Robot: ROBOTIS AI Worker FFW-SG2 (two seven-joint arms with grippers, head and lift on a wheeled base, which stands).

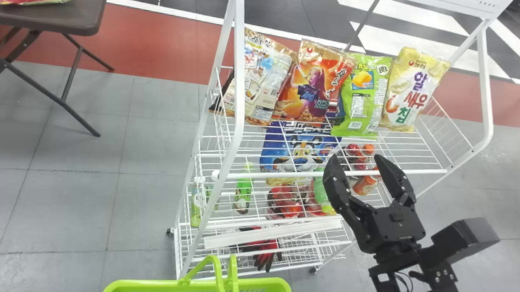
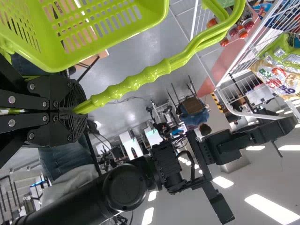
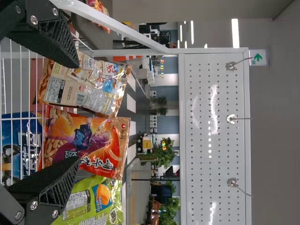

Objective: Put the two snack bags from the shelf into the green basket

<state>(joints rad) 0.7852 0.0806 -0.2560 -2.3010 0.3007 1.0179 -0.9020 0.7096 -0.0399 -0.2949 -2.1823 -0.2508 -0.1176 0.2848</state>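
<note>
Black and spread wide with nothing between its fingers, the right gripper could snag the shelf's near rail if it comes in low. Beyond, on the far side, the orange snack bag crowds the green snack bag, so a broad grab might drag both. Near left, the basket could tip under a hard drop, its handle pinched by the left gripper.

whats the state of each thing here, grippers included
Right gripper: open, empty
Left gripper: shut on the basket's handle
Green basket: held, handle raised
Four snack bags: standing on the top shelf
Folding table: unfolded
</note>
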